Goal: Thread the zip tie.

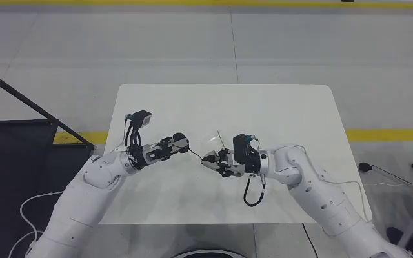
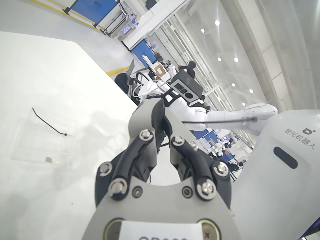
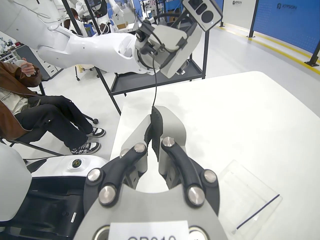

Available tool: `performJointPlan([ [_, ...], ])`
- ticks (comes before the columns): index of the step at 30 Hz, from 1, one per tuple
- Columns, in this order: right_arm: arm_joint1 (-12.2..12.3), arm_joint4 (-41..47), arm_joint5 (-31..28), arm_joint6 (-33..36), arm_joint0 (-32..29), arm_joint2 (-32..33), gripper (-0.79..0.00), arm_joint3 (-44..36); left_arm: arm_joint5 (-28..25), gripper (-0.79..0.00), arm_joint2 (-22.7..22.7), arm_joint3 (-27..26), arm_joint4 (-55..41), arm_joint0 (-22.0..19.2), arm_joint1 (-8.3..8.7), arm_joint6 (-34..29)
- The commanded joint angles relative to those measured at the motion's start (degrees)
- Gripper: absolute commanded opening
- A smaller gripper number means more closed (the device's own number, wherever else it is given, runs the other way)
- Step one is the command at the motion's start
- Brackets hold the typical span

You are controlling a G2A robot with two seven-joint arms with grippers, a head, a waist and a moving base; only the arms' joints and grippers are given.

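Left gripper (image 1: 184, 143): over the table (image 1: 290, 116), left of centre, tip pointing toward the other arm. Fingers pressed together, pinching the zip tie (image 3: 155, 86) partway along, its head end sticking out past them.

Zip tie: thin black strand, held off the tabletop and spanning the short gap between the two grippers. Slight bow along its length as seen from the right wrist view. The head is at the left gripper's end.

Right gripper (image 1: 208, 158): just right of centre, tip facing the left one, close but not touching. Pads closed on the tail end of the strand, which comes out right at the fingertips.

Beyond the right gripper's tip: a clear sheet (image 3: 245, 188) lying flat on the table, with a second zip tie (image 3: 258, 211) resting on it, straight, touched by neither gripper.
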Motion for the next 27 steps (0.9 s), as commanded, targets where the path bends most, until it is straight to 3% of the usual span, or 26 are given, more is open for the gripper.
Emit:
performJointPlan([
  [1, 0.47, -0.89, 0.00, -2.19, -0.74, 0.42, -0.785, -0.85, -0.17, -0.785, -0.30, -0.09, 1.06, 0.21, -0.07, 1.31],
  [22, 5.34, -11.72, 0.00, -24.58, -2.45, -0.16, -0.785, -3.11, 0.27, -0.785, -1.55, -0.49, 4.03, 1.03, -0.58, 5.45],
  [27, 5.83, -12.57, 0.00, -24.47, -1.95, -2.40, -0.785, -2.36, -0.68, -0.785, -1.62, -0.96, 3.23, 1.24, -0.69, 5.46],
])
